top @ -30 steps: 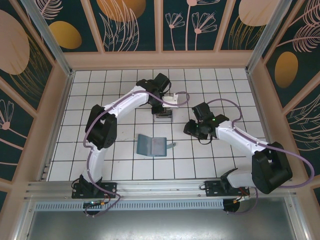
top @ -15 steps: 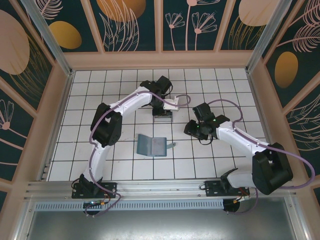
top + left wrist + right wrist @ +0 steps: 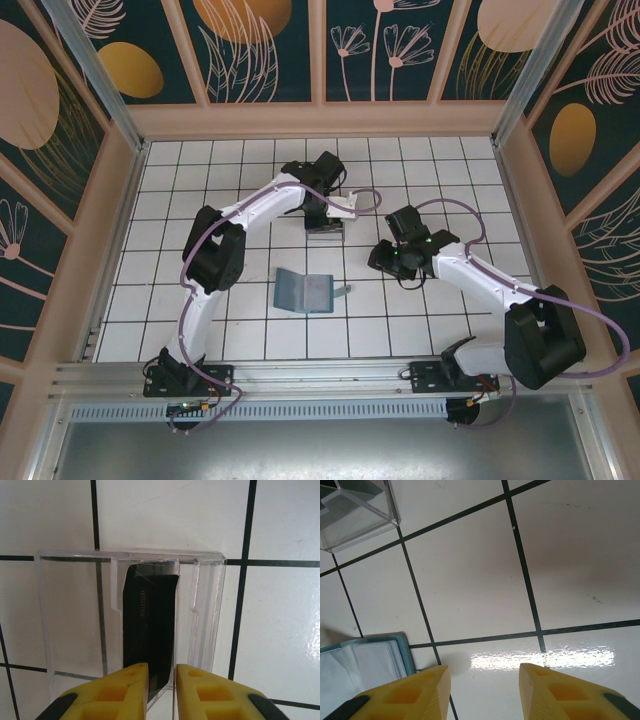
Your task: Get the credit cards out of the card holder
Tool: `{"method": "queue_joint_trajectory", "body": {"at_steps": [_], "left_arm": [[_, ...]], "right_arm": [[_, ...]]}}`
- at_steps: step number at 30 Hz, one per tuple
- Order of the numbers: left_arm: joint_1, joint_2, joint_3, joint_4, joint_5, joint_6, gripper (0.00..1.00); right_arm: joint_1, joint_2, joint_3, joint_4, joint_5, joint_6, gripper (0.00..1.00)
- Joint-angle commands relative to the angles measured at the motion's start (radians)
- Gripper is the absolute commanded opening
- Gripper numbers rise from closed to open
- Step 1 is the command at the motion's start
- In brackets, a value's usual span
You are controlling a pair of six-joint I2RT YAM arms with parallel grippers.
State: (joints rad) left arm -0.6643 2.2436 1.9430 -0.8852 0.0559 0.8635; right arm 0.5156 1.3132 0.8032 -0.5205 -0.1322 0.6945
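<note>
The teal card holder [image 3: 303, 290] lies half open on the tiles, its corner with pale sleeves [image 3: 370, 665] showing in the right wrist view. A dark credit card [image 3: 150, 620] leans inside the clear plastic box [image 3: 75, 610], its face towards the camera. My left gripper [image 3: 162, 690] hangs over that box [image 3: 327, 232]; its jaws stand a narrow gap apart, with the card's near end lying loose in the gap. To the right of the holder, my right gripper [image 3: 485, 680] is open above bare tile [image 3: 388, 262].
A thin grey strip [image 3: 342, 292] pokes out at the holder's right edge. The clear box corner [image 3: 355, 515] sits at the upper left of the right wrist view. A wooden wall [image 3: 320, 120] rings the white tiled floor.
The left arm's elbow shifted slightly right and its gripper sank a little over the clear box since one second ago. Since half a second ago only the left gripper has moved slightly. The right arm stayed put.
</note>
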Motion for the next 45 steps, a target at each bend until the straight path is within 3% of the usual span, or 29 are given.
{"method": "queue_joint_trajectory", "body": {"at_steps": [1,15,21,25,29,33,38,41,45], "left_arm": [[-0.002,0.015,0.027,0.010,-0.025,0.002,0.24],[-0.003,-0.028,0.014,0.115,-0.059,-0.047,0.26],[-0.002,-0.138,-0.113,0.263,-0.031,-0.130,0.26],[-0.002,-0.205,-0.212,0.413,-0.060,-0.311,0.26],[-0.001,-0.230,-0.229,0.440,-0.096,-0.507,0.26],[-0.001,-0.315,-0.331,0.524,-0.018,-0.649,0.27],[-0.001,-0.391,-0.405,0.577,-0.018,-0.870,0.28],[-0.001,-0.439,-0.464,0.603,0.059,-0.956,0.28],[0.000,-0.495,-0.536,0.639,0.080,-1.093,0.30]], "right_arm": [[-0.011,-0.026,0.008,-0.006,-0.006,0.018,0.41],[-0.009,-0.032,0.003,-0.001,-0.004,0.025,0.41],[-0.006,-0.016,0.009,0.020,-0.020,0.020,0.41],[-0.002,-0.007,0.018,0.031,-0.020,0.017,0.41],[0.003,0.004,0.031,0.034,-0.021,0.013,0.41],[0.013,0.015,0.042,0.035,-0.020,0.013,0.41],[0.026,0.024,0.057,0.042,-0.012,0.018,0.41],[0.026,0.033,0.060,0.048,-0.012,0.023,0.41],[0.053,0.044,0.066,0.060,-0.016,0.027,0.41]]}}
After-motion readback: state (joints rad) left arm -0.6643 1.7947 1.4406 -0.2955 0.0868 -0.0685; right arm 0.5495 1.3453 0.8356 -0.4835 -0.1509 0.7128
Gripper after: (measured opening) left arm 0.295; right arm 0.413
